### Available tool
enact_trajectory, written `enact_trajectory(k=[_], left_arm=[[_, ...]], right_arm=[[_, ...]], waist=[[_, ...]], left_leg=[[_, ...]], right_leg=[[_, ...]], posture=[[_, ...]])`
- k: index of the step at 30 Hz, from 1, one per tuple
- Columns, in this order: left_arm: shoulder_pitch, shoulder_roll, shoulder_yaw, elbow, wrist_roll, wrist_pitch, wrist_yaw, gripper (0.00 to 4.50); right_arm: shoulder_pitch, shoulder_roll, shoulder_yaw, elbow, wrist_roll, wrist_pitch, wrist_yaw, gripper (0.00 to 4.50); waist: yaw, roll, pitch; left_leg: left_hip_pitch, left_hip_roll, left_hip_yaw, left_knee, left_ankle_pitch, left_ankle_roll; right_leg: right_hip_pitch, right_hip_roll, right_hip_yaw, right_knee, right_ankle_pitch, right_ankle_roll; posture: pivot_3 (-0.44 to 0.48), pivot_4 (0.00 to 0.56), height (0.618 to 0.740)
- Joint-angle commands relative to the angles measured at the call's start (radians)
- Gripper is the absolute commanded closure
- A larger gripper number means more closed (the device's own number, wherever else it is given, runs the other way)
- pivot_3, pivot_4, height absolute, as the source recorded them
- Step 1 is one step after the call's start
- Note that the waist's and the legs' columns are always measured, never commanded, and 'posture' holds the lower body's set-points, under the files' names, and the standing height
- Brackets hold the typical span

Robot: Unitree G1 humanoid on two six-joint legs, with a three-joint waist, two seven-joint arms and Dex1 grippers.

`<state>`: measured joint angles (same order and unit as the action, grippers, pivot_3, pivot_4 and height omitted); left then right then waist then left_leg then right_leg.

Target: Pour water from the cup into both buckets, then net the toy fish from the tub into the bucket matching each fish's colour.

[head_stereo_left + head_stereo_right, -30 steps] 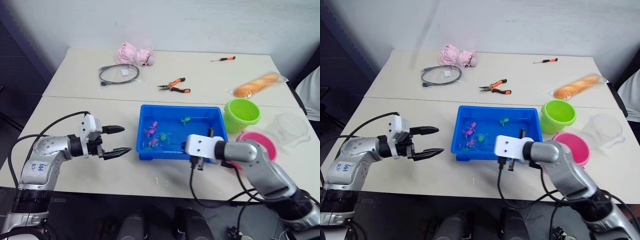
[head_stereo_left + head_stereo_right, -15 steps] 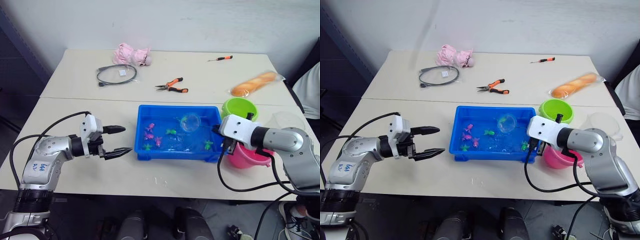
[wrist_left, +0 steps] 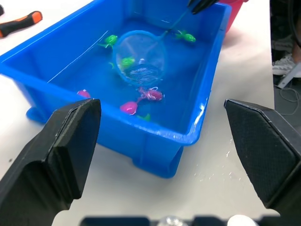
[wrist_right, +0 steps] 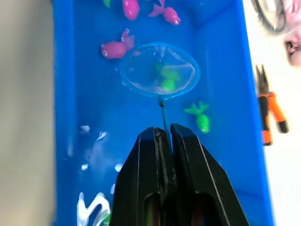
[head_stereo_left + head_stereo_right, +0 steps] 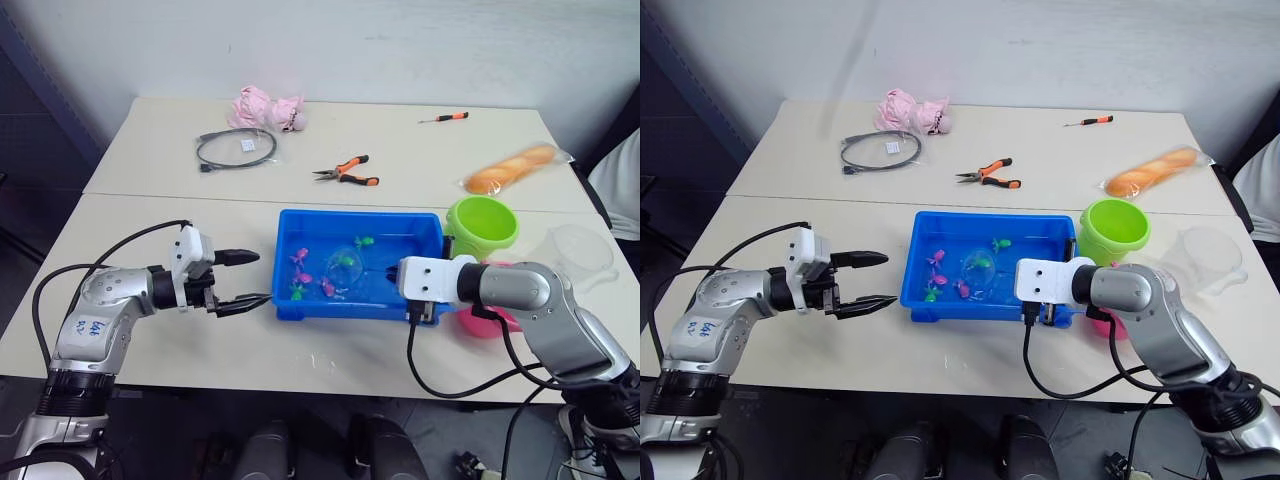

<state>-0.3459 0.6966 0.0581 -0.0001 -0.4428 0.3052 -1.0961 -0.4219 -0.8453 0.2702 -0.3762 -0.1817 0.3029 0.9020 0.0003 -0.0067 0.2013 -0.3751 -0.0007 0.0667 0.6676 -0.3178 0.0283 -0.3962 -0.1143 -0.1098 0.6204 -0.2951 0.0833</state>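
The blue tub (image 5: 340,310) holds water and several toy fish, pink ones (image 4: 113,48) and green ones (image 4: 202,120). My right gripper (image 4: 163,133) is shut on the net's thin handle, above the tub's right half. The net (image 4: 160,70) hoop lies low over the water, and a green fish (image 4: 168,84) shows through its mesh. I cannot tell whether that fish is inside the net. My left gripper (image 5: 258,277) is open, level with the tub's left wall and apart from it. The green bucket (image 5: 483,228) stands right of the tub. My right arm mostly hides the pink bucket (image 5: 482,324). The clear cup (image 5: 578,250) is at the far right.
On the far table lie orange-handled pliers (image 5: 350,172), a coiled cable (image 5: 237,148), a pink cloth (image 5: 265,106), a screwdriver (image 5: 445,117) and an orange bagged item (image 5: 510,170). A person's sleeve (image 5: 622,185) shows at the right edge.
My right gripper has shifted a little and risen slightly, and the net has moved with it. My left gripper has edged toward the tub.
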Motion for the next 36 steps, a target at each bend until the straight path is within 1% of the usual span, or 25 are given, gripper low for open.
enact_trajectory(k=[1,9,13,17,21,27,29,31,34,36], left_arm=[[-0.016,0.002,-0.007,-0.049,-0.001,-0.003,-0.007,0.02],[-0.026,-0.006,-0.024,-0.052,0.0,0.0,0.0,0.02],[-0.028,-0.008,-0.026,-0.047,0.001,-0.003,0.0,0.02],[-0.033,-0.009,-0.025,-0.038,0.004,-0.006,0.004,0.02],[-0.032,-0.009,-0.018,-0.032,0.004,-0.01,0.007,0.02],[-0.039,-0.019,-0.023,-0.027,0.009,-0.013,0.014,0.02],[-0.047,-0.026,-0.028,-0.023,0.01,-0.017,0.012,0.02],[-0.054,-0.03,-0.03,-0.016,0.014,-0.019,0.009,0.02],[-0.061,-0.034,-0.033,-0.007,0.017,-0.024,0.004,0.02],[-0.066,-0.036,-0.037,0.0,0.02,-0.028,-0.002,0.02]], right_arm=[[-0.016,-0.013,-0.012,0.015,-0.031,-0.034,-0.001,4.5],[0.019,-0.001,0.025,0.013,-0.045,-0.027,0.048,4.5],[0.011,0.068,-0.01,-0.018,0.054,0.113,0.069,4.5],[-0.027,0.077,-0.076,-0.017,0.151,0.258,0.1,4.5],[-0.057,0.043,-0.174,-0.021,0.299,0.407,0.168,4.5],[-0.044,0.031,-0.301,-0.012,0.466,0.517,0.188,4.5],[-0.028,0.022,-0.332,-0.006,0.485,0.502,0.18,4.5],[-0.012,-0.006,-0.328,0.005,0.455,0.448,0.163,4.5],[0.02,-0.07,-0.268,0.036,0.357,0.29,0.151,4.5],[0.029,-0.083,-0.235,0.051,0.322,0.217,0.145,4.5]], waist=[[0.0,0.0,0.0],[0.0,0.0,0.0],[-0.002,0.0,0.0],[0.0,0.0,0.0],[0.003,0.0,0.0],[0.002,0.0,0.0],[0.002,0.0,0.0],[0.002,0.0,0.0],[0.002,0.0,0.0],[0.002,0.0,0.0]], left_leg=[[0.0,0.0,0.0,0.0,0.0,0.0],[0.0,0.0,0.0,0.0,0.0,0.0],[0.0,0.0,0.0,0.0,0.0,0.0],[0.0,0.0,0.0,0.001,0.001,0.0],[0.0,0.0,-0.001,0.001,0.001,0.0],[0.0,0.0,-0.001,0.0,0.0,0.0],[0.0,0.0,-0.001,0.0,0.0,0.0],[0.0,0.0,-0.001,0.0,0.0,0.0],[0.0,0.0,0.0,0.0,0.0,0.0],[0.0,0.0,0.0,0.0,0.0,0.0]], right_leg=[[0.0,0.0,0.0,0.0,0.0,0.0],[0.0,0.0,0.0,0.0,0.0,0.0],[0.0,0.0,0.0,0.0,0.0,0.0],[0.0,0.0,0.0,0.001,0.0,0.0],[0.0,0.0,0.0,0.001,0.0,0.0],[0.001,0.0,0.0,0.0,0.0,0.0],[0.001,0.0,0.0,0.0,0.0,0.0],[0.001,0.0,0.0,0.0,0.0,0.0],[0.001,0.0,0.0,0.0,0.0,0.0],[0.0,0.0,0.0,0.0,0.0,0.0]], posture=[[0.0,0.15,0.74],[0.0,0.15,0.74],[0.0,0.15,0.74],[0.0,0.15,0.74],[0.0,0.15,0.74],[0.0,0.15,0.74],[0.0,0.15,0.74],[0.0,0.15,0.74],[0.0,0.15,0.74],[0.0,0.15,0.74]])
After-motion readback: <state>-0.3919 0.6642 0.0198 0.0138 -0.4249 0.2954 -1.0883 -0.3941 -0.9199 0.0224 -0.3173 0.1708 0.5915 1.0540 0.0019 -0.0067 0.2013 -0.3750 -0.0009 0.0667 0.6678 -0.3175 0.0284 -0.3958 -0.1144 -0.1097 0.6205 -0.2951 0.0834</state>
